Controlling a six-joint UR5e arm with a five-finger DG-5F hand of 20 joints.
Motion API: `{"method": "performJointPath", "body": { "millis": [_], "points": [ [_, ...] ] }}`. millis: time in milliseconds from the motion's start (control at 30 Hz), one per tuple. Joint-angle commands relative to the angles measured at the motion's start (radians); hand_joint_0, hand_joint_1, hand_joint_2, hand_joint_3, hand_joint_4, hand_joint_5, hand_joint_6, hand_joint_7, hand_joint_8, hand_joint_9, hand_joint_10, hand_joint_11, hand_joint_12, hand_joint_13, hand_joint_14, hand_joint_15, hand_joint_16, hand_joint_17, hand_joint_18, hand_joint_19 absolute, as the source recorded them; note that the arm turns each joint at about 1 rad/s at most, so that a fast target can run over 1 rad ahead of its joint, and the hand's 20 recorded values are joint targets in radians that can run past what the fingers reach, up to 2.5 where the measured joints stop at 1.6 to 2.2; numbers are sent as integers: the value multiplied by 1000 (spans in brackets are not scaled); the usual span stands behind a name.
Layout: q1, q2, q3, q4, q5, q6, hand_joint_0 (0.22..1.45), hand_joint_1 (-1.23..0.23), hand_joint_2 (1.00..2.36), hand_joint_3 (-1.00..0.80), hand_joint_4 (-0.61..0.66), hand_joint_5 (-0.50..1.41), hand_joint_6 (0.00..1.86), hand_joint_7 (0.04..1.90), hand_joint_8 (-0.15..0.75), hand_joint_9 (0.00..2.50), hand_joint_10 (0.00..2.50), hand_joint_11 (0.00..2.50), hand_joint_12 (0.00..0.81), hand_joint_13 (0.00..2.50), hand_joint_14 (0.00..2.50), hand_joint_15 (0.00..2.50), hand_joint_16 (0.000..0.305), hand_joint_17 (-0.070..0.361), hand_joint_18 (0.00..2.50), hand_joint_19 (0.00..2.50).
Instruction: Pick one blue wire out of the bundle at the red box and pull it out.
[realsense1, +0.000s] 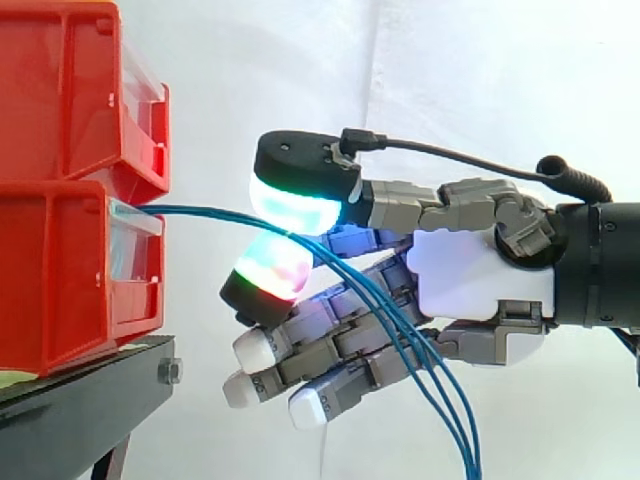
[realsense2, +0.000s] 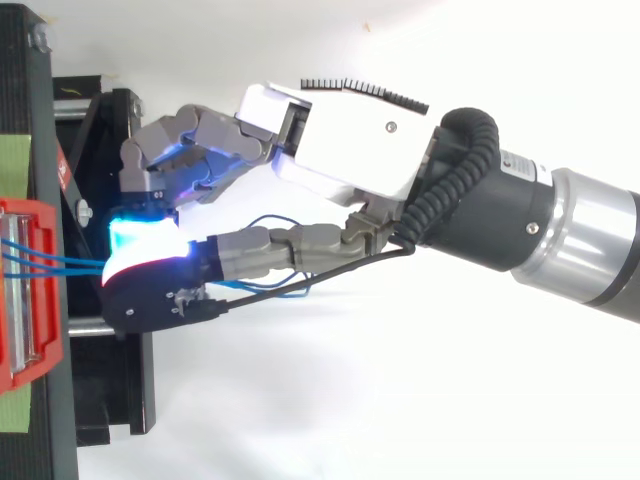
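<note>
Student: Nearest the side camera is your hand (realsense1: 480, 270), entering from the right. How do its fingers stand?

Operator: Two glowing pads face each other: the upper pad (realsense1: 295, 205), cyan-green, and the lower pad (realsense1: 272, 268), red-green. The blue wires (realsense1: 200, 213) pass between them, so I read my hand as clamped on the wires. Whether one strand or several lie in the pinch, I cannot tell. My other fingers (realsense1: 255, 350) stretch out below, pointing left, white-tipped and holding nothing.

Student: And where do the wires run?

Operator: Leftward from the pads they cross a short open gap, nearly level, and enter the front of the lower red bin (realsense1: 60, 290). From above, separate strands of the blue wires (realsense2: 85, 265) lie inside the lower red bin (realsense2: 30, 375) and converge toward my pads. Rightward from the pinch, several strands droop across my palm and leave the side view at its lower edge. The top view shows blue loops beneath my hand (realsense2: 350, 130).

Student: What surrounds the bin?

Operator: An upper red bin (realsense1: 60, 90) sits stacked on it, and both rest on the black stand (realsense1: 80, 395). My pads are near the bin front, not touching it. The white curtain (realsense1: 450, 80) hangs behind.
</note>
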Motion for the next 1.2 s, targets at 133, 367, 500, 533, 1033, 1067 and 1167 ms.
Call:
{"method": "performJointPath", "body": {
  "millis": [133,367,500,533,1033,1067,1167],
  "points": [
    [-1,0,1,-2,0,0,565,-659,1009,-386,311,-162,737,1104,367,806,13,491,443,503,6,188,60,136,654,495],
    [1,0,1,-5,0,0,484,-611,1000,-500,302,-160,724,1106,391,808,13,513,473,510,6,197,66,149,672,496],
    [-1,0,2,-5,0,0,476,-656,1000,-500,297,-167,745,1093,400,815,15,542,477,505,6,198,67,151,675,496],
    [1,0,2,-5,0,0,488,-688,1000,-500,299,-175,777,1059,397,815,13,561,472,502,6,196,66,148,668,498],
    [-1,0,4,-7,0,0,667,-824,1018,-247,225,-195,836,975,365,789,17,588,444,509,6,182,59,133,662,442],
    [1,0,4,-7,0,0,681,-847,1017,-250,235,-197,837,994,363,783,15,585,443,506,6,180,59,133,661,436],
    [-1,0,4,-8,0,2,731,-901,1014,-305,268,-209,852,991,354,748,17,585,440,496,5,159,58,131,660,398]
  ]
}}
